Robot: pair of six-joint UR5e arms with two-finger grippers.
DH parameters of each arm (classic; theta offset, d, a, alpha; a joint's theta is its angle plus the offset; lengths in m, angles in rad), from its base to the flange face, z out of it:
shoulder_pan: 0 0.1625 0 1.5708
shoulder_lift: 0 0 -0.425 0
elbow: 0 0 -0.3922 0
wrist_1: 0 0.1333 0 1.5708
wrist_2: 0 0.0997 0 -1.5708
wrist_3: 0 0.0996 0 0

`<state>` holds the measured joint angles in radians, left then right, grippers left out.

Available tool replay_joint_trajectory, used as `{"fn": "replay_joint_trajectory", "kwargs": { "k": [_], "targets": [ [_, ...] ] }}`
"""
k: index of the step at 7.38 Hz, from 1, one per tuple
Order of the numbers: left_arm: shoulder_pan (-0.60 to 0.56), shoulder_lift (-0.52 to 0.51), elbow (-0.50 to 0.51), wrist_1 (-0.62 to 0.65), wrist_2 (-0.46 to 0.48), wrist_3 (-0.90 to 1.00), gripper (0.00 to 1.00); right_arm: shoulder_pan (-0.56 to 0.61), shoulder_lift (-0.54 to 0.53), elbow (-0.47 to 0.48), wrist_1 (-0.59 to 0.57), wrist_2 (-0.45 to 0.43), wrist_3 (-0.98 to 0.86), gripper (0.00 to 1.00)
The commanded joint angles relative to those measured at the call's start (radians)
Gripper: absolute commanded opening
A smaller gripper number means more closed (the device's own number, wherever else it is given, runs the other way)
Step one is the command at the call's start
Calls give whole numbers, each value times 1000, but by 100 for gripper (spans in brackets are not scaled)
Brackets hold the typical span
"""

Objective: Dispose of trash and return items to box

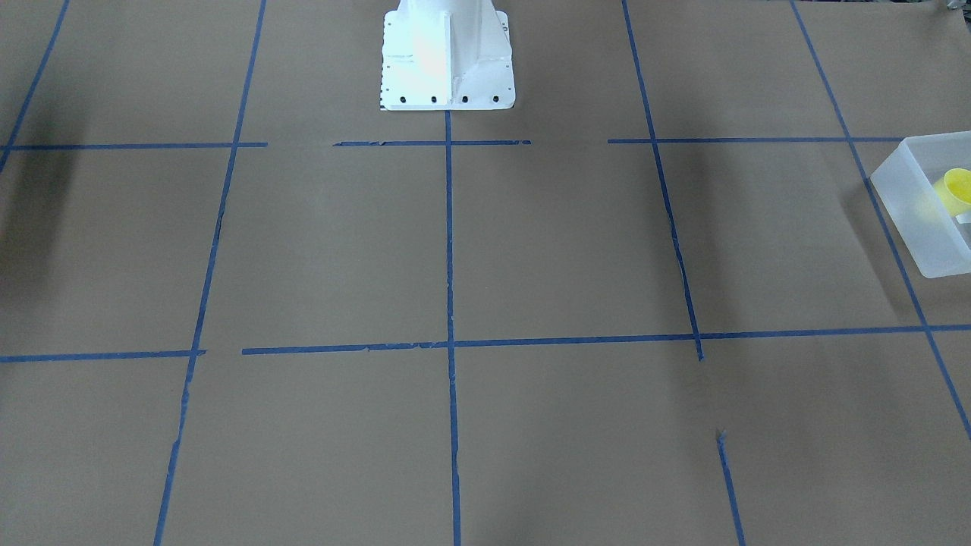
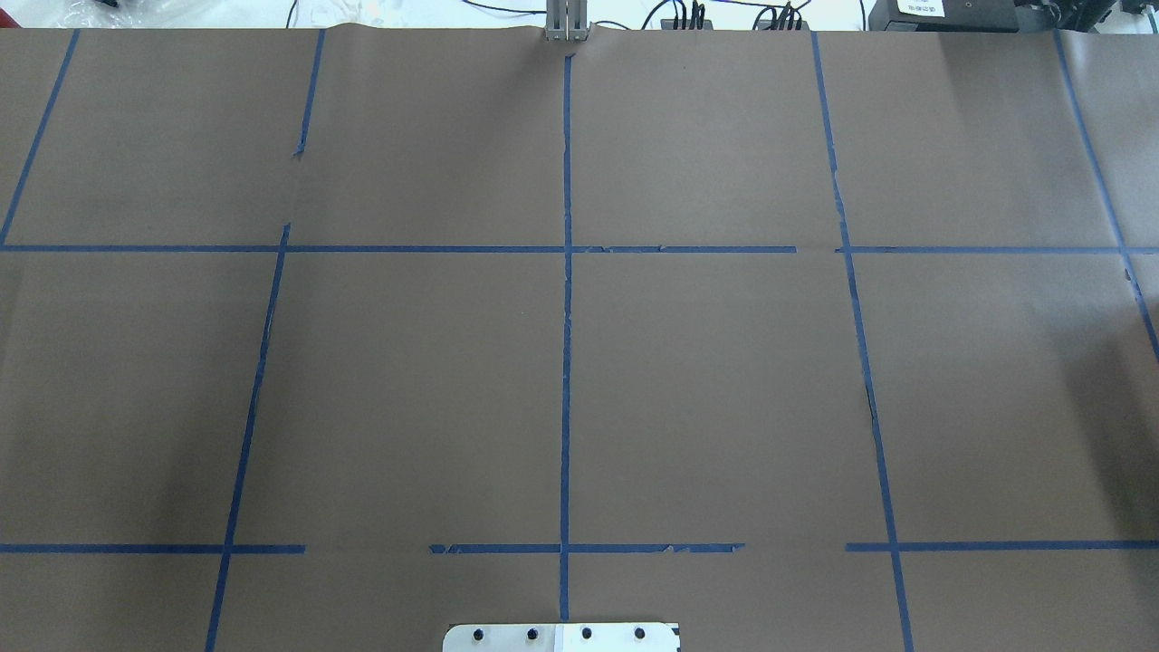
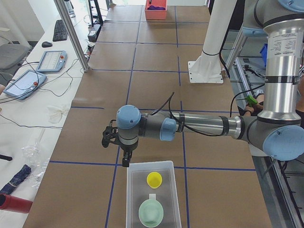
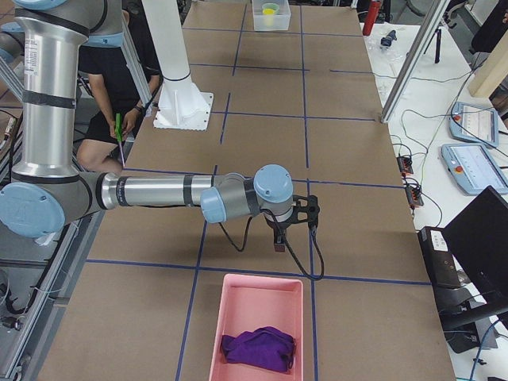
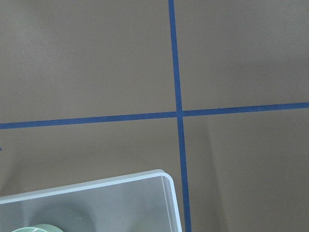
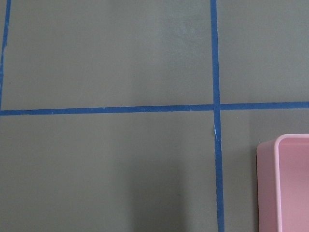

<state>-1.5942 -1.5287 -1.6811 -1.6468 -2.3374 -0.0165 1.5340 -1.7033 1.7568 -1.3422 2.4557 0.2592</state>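
The translucent frosted-white box [image 3: 129, 199] stands at the table's left end. In it lie the yellow cup [image 3: 154, 179] and a pale green bowl [image 3: 151, 213]. The front view shows the box's wall [image 1: 906, 212] and the cup [image 1: 957, 188] at its right edge. My left gripper [image 3: 125, 160] hangs just past the box's far end, above the table; I cannot tell whether it is open or shut. The left wrist view shows the box's corner [image 5: 164, 180]. My right gripper [image 4: 279, 244] hangs above the table near a pink bin; whether it is open or shut cannot be told.
A pink bin [image 4: 222, 325] holding a purple cloth [image 4: 258, 348] stands at the table's right end; its corner shows in the right wrist view [image 6: 285, 183]. The robot's white base [image 1: 447, 61] stands at the table's back. Blue tape lines cross the brown paper.
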Motion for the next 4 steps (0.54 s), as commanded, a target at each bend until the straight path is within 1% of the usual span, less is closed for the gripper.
{"fn": "replay_joint_trajectory", "kwargs": {
  "k": [1, 4],
  "targets": [
    [-1, -1, -2, 10, 1, 3, 100, 0, -1, 0, 0, -3, 0, 100],
    [-1, -1, 0, 9, 1, 3, 100, 2, -3, -7, -2, -3, 0, 100]
  ]
}}
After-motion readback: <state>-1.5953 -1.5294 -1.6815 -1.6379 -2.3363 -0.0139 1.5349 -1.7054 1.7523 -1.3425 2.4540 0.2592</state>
